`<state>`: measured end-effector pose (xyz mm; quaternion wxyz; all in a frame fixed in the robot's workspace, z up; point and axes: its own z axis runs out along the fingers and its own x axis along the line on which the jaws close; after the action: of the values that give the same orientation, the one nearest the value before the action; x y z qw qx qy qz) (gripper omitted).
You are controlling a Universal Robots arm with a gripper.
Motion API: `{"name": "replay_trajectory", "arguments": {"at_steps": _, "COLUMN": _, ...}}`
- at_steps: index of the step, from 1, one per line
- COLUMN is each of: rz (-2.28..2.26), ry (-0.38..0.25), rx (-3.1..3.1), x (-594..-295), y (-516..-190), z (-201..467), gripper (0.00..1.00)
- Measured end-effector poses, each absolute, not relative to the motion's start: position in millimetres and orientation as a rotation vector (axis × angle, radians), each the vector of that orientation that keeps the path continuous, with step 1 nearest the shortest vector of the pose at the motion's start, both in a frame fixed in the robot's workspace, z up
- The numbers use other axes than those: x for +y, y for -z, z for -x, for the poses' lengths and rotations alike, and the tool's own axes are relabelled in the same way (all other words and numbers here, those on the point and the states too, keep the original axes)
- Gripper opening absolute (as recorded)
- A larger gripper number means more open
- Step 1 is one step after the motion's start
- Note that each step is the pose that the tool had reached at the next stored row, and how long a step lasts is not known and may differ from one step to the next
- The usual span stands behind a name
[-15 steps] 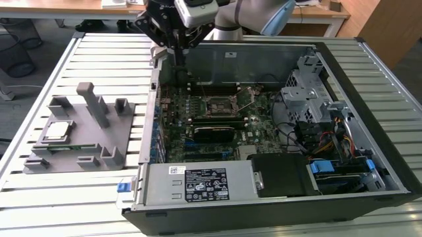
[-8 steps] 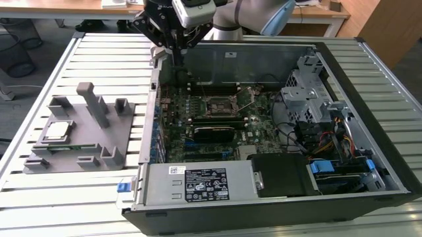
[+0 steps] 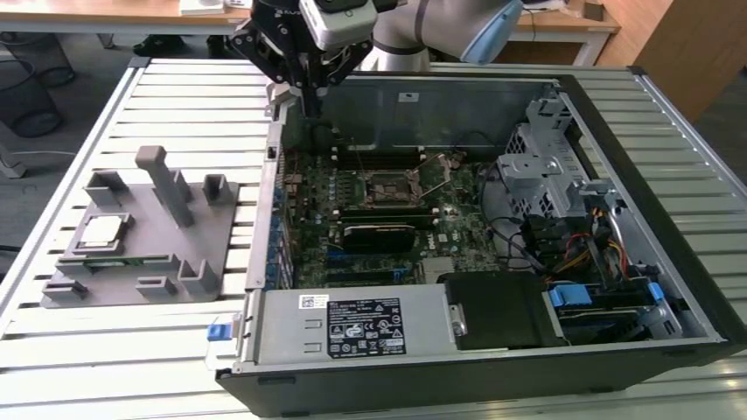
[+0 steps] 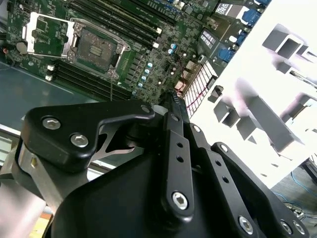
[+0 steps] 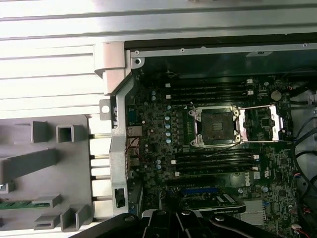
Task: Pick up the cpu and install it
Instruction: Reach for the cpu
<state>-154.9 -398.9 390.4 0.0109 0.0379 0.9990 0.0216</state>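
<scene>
A slatted metal table (image 3: 175,96) carries everything, and most of it is taken up by an open black computer case (image 3: 467,385) lying on its side with its interior facing up. The pale robot arm (image 3: 443,35) reaches in from the far side of the table. Inside the case, a green motherboard (image 3: 315,210) covers the floor, and a silver power supply box (image 3: 350,325) sits along the near wall. On the exterior view's left of the case, just beside it on the slats, lies a grey tray (image 3: 146,223) with upright posts and pockets. The black gripper (image 3: 310,107) hangs over the far corner of the case nearest the tray, above the edge of the motherboard; its fingers are drawn together to a narrow tip with nothing between them, and in the second wrist view the gripper (image 4: 173,99) points down over the board's edge. The CPU socket (image 5: 217,125) sits near the middle of the board between rows of memory slots, its metal frame swung open and its bed bare. A green memory stick (image 5: 20,204) lies in a tray slot. The cpu (image 3: 103,229) rests flat in a tray pocket, silvery top up, well apart from the gripper.
</scene>
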Motion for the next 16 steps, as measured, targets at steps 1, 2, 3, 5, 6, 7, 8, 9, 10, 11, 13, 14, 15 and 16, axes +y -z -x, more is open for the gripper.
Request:
{"name": "replay_trajectory", "arguments": {"at_steps": 1, "rz": -0.118, "ry": -0.067, "rx": 3.117, "x": -398.9, "y": -390.3, "z": 155.2, "gripper": 0.11}}
{"name": "replay_trajectory", "arguments": {"at_steps": 2, "rz": -0.118, "ry": -0.067, "rx": 3.117, "x": -398.9, "y": -390.2, "z": 155.5, "gripper": 0.11}}
{"name": "replay_trajectory", "arguments": {"at_steps": 3, "rz": -0.118, "ry": -0.067, "rx": 3.118, "x": -398.9, "y": -390.2, "z": 155.8, "gripper": 0.11}}
{"name": "replay_trajectory", "arguments": {"at_steps": 5, "rz": -0.118, "ry": -0.067, "rx": 3.118, "x": -398.9, "y": -390.0, "z": 156.5, "gripper": 0.11}}
{"name": "replay_trajectory", "arguments": {"at_steps": 6, "rz": -0.118, "ry": -0.067, "rx": 3.119, "x": -398.9, "y": -389.9, "z": 156.9, "gripper": 0.11}}
{"name": "replay_trajectory", "arguments": {"at_steps": 7, "rz": -0.119, "ry": -0.068, "rx": 3.119, "x": -399.0, "y": -389.7, "z": 157.5, "gripper": 0.11}}
{"name": "replay_trajectory", "arguments": {"at_steps": 8, "rz": -0.119, "ry": -0.067, "rx": 3.12, "x": -398.9, "y": -389.6, "z": 158.0, "gripper": 0.11}}
{"name": "replay_trajectory", "arguments": {"at_steps": 9, "rz": -0.119, "ry": -0.067, "rx": 3.12, "x": -398.9, "y": -389.6, "z": 158.6, "gripper": 0.11}}
{"name": "replay_trajectory", "arguments": {"at_steps": 10, "rz": -0.119, "ry": -0.067, "rx": 3.12, "x": -398.9, "y": -389.5, "z": 159.2, "gripper": 0.11}}
{"name": "replay_trajectory", "arguments": {"at_steps": 11, "rz": -0.119, "ry": -0.067, "rx": 3.121, "x": -398.9, "y": -389.5, "z": 159.6, "gripper": 0.11}}
{"name": "replay_trajectory", "arguments": {"at_steps": 13, "rz": -0.119, "ry": -0.067, "rx": 3.122, "x": -398.9, "y": -389.3, "z": 160.4, "gripper": 0.11}}
{"name": "replay_trajectory", "arguments": {"at_steps": 14, "rz": -0.119, "ry": -0.067, "rx": 3.122, "x": -398.9, "y": -389.2, "z": 160.9, "gripper": 0.11}}
{"name": "replay_trajectory", "arguments": {"at_steps": 15, "rz": -0.119, "ry": -0.067, "rx": 3.123, "x": -398.9, "y": -389.1, "z": 161.2, "gripper": 0.11}}
{"name": "replay_trajectory", "arguments": {"at_steps": 16, "rz": -0.119, "ry": -0.067, "rx": 3.123, "x": -398.9, "y": -389.1, "z": 161.4, "gripper": 0.11}}
